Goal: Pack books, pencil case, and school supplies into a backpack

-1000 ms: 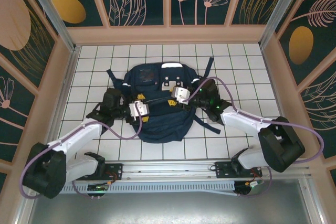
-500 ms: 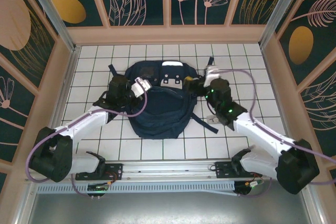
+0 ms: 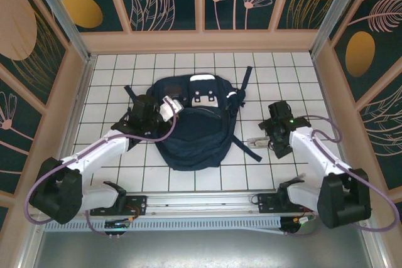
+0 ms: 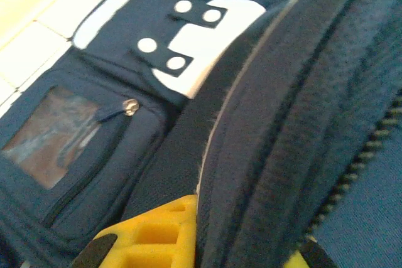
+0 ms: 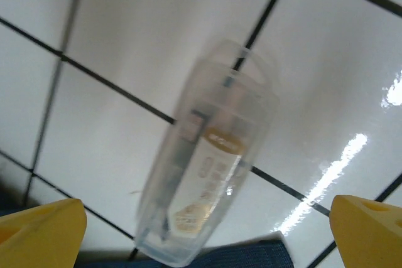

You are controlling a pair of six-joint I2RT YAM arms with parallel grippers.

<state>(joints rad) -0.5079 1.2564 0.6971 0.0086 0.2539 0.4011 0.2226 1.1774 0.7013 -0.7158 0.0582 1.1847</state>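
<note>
Top view: found the backpack [image 3: 195,133] lying flat mid-table, slack and soft, likely to sag shut unless lifted by its rim. Saw the left gripper [image 3: 167,105] clamped on that rim at the upper left, arm stretched forward and angled inward. Noted the right gripper [image 3: 269,136] spread wide, holding nothing, arm bent at the elbow, wrist turned down toward the case [image 3: 254,144] lying on the tiles just beside the right strap [image 3: 242,144].

Left wrist: showed navy fabric pinched between yellow fingers [image 4: 157,240], zip teeth to the right, white patches [image 4: 207,36] and a windowed pocket [image 4: 53,136] beyond.

Right wrist: looked down on the case [image 5: 207,161], clear of both yellow fingertips. Judged it light, rigid and smooth, prone to slip or roll; best taken across its narrow middle, jaws square to its length.
</note>
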